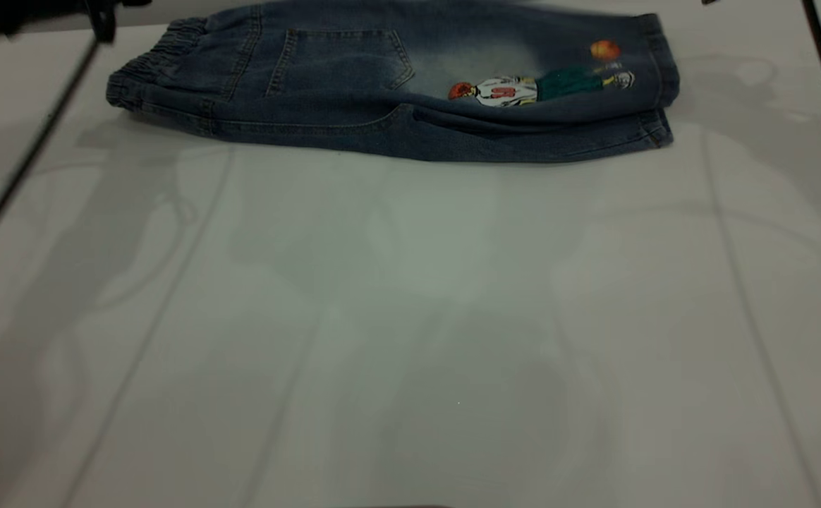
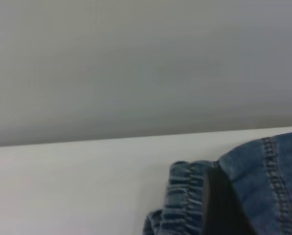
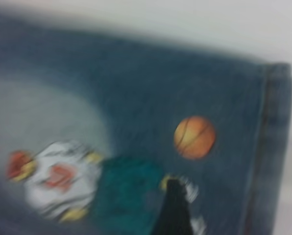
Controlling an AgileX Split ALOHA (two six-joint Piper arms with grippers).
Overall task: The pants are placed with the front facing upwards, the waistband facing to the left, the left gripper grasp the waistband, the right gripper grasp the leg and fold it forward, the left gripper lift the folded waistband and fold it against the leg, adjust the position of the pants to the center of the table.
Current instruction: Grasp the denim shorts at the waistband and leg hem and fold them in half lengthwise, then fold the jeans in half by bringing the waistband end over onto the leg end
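Pants [image 1: 396, 92] lie folded lengthwise at the frame's upper centre on the white bench [image 1: 410, 317], waistband [image 1: 163, 63] leftward; neither pincer's state can be told.

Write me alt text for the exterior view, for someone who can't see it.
A pair of blue denim pants lies folded lengthwise at the far edge of a white table, elastic waistband to the left and leg hem to the right. A printed basketball player and an orange ball decorate the leg.

Dim, soft overlapping shadows on table [image 1: 410, 339], right wrist view blurred
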